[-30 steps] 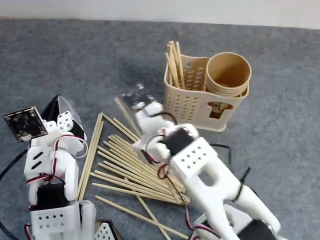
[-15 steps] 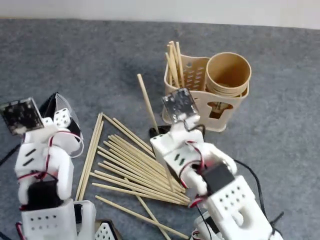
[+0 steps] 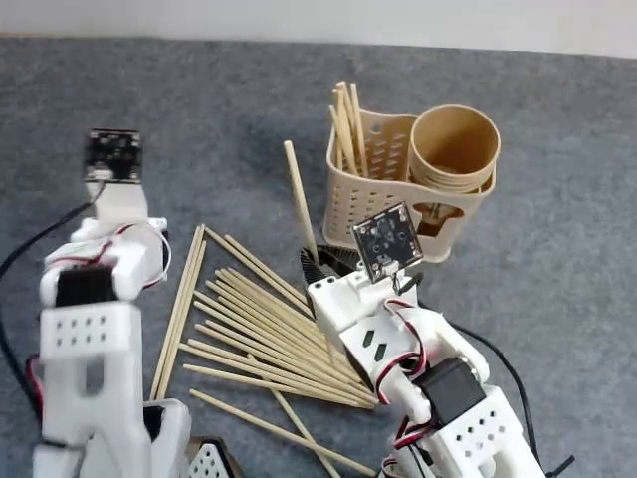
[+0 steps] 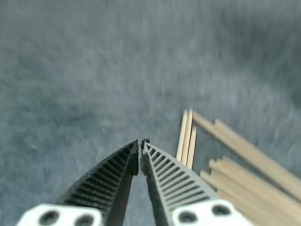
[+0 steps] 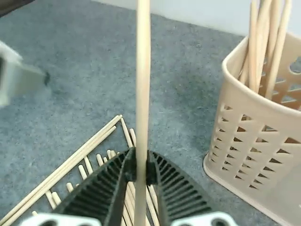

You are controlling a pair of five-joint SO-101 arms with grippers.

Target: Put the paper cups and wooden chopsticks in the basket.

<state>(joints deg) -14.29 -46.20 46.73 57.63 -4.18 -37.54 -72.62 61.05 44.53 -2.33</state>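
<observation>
Chopstick in grip (image 3: 301,199): a plain, pale wooden stick, straight and slim, pinched near its middle. Its long axis runs out from the jaws towards the back of the table. From the right wrist view (image 5: 143,70) it lines up dead straight with the gripper. How steeply it rises off the table is hard to judge from above.
Free tip: near the basket's rim on the stick-filled side, apart from it.
Right gripper (image 5: 140,160): black ribbed fingers clamped on that chopstick, one either side.
Left gripper (image 4: 140,143): ribbed fingers pressed together tip to tip with nothing between them, hanging over bare carpet just beside the ends of several loose sticks.
Basket (image 3: 378,214): beige plastic, rounded corners, its walls pierced with rows of small slots, two compartments.
Chopsticks in basket (image 3: 346,124): a few stand on end in the compartment nearer the held stick, leaning and poking above the rim.
Paper cups (image 3: 455,139): tan, round and nested together, mouth up in the other compartment.
Loose chopsticks (image 3: 259,319): a fanned heap lying flat between the two arms, most running diagonally, several crossing.
Table (image 3: 179,110): covered in grey, felt-like carpet.
</observation>
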